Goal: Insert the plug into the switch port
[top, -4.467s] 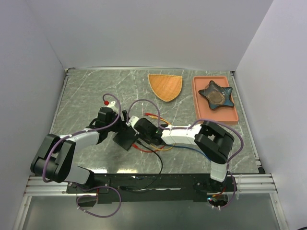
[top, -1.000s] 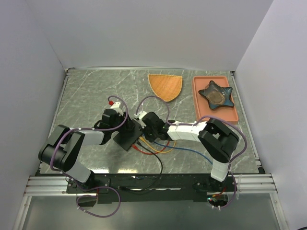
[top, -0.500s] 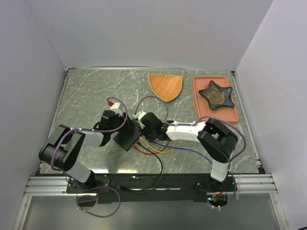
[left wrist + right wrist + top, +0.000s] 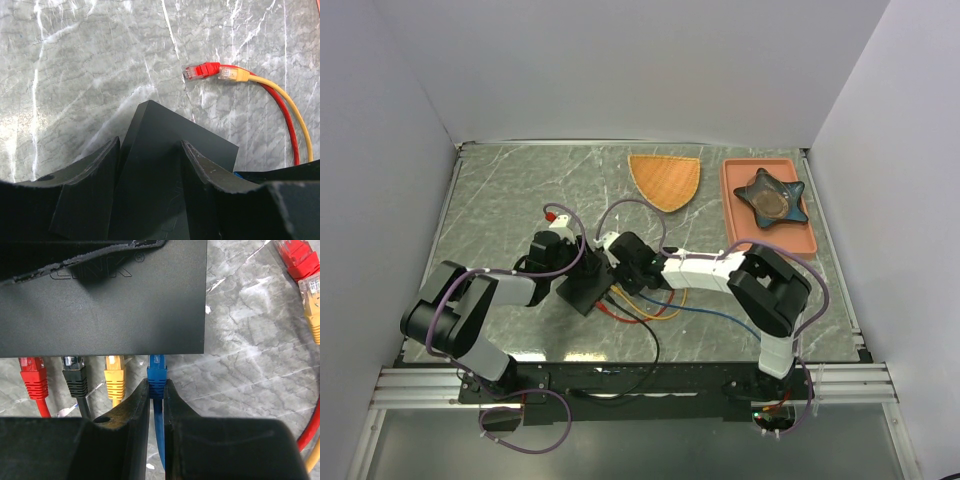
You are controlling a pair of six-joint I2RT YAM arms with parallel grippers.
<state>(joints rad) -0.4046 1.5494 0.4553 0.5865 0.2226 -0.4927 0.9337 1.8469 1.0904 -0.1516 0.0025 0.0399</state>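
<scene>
The flat black switch box (image 4: 586,290) lies at mid-table. My left gripper (image 4: 575,268) straddles it: in the left wrist view its fingers (image 4: 107,165) sit against both sides of the box (image 4: 160,150). My right gripper (image 4: 156,385) is shut on the blue plug (image 4: 156,372), just behind its head. The plug's tip meets the box's long edge (image 4: 105,347), level with the red (image 4: 32,372), black (image 4: 75,375) and yellow (image 4: 115,375) plugs beside it. The socket itself is hidden. In the top view the right gripper (image 4: 618,268) is at the box's right side.
Loose red (image 4: 200,71) and yellow (image 4: 232,74) plugs lie on the marble past the box, and their cables loop beside it. An orange wedge-shaped mat (image 4: 665,180) and a salmon tray (image 4: 735,215) holding a dark star-shaped dish (image 4: 771,196) are at the back right.
The right gripper has shifted only slightly left at the box's edge with the blue plug. The left arm reached further over the box earlier on and has held still since.
</scene>
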